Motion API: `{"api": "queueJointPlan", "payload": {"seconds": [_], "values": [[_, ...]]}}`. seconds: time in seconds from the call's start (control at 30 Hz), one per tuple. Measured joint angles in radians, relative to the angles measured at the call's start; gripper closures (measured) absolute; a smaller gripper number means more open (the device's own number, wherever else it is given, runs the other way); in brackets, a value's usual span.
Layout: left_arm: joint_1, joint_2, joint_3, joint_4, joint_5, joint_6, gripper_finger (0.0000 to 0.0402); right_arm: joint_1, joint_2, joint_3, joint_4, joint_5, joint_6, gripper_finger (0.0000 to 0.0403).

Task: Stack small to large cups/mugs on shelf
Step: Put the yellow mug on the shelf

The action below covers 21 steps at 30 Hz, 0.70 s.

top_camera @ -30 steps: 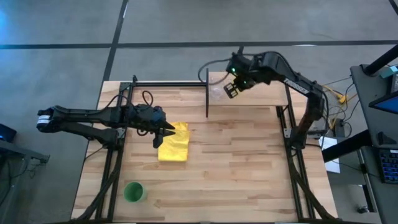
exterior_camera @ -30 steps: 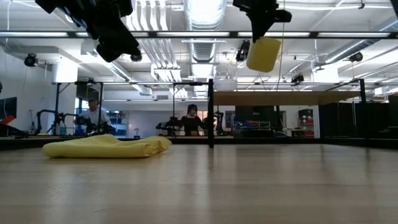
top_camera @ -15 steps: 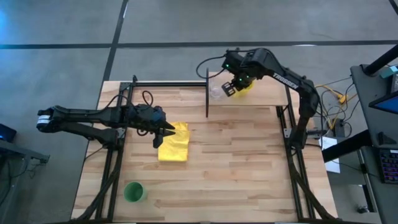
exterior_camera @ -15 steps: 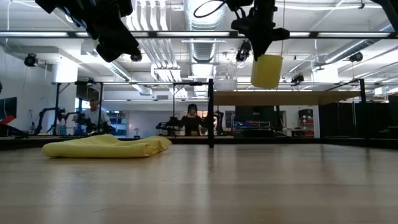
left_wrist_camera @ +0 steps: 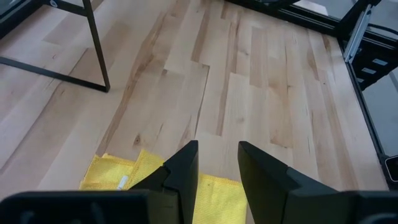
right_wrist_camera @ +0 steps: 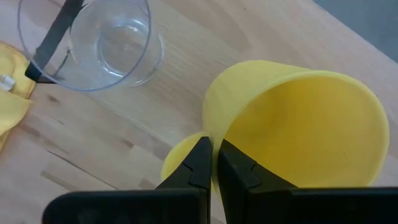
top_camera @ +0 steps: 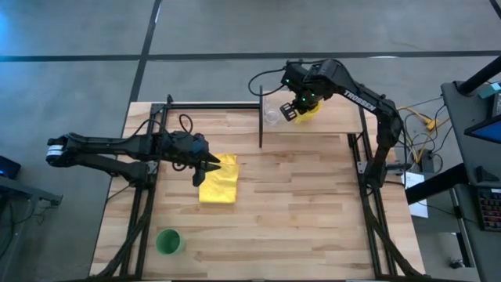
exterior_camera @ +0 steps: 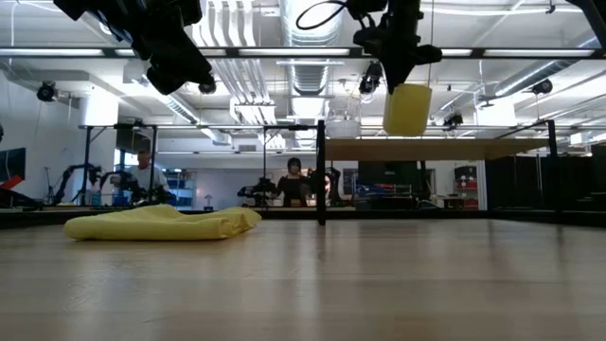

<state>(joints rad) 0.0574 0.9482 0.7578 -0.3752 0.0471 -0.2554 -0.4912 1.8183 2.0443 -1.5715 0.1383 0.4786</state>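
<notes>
Right gripper pinching yellow mug rim | left gripper parted, empty

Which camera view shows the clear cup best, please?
The right wrist view: the clear cup appears large and open side up on the shelf, beside the yellow mug held by the right gripper. The high view gives only a faint shape. In the low view I cannot make it out, and the left wrist view lacks it.
</notes>
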Motion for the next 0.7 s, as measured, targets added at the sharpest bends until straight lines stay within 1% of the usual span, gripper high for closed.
{"api": "queueJointPlan", "payload": {"seconds": [0.5,0.7], "values": [[0.0,0.0,0.0,0.0,0.0,0.0,0.0302,0.0,0.0,-0.061,0.001,0.001,-0.036,0.0394],[0.0,0.0,0.0,0.0,0.0,0.0,0.0302,0.0,0.0,-0.062,0.001,0.003,-0.079,0.0369]]}}
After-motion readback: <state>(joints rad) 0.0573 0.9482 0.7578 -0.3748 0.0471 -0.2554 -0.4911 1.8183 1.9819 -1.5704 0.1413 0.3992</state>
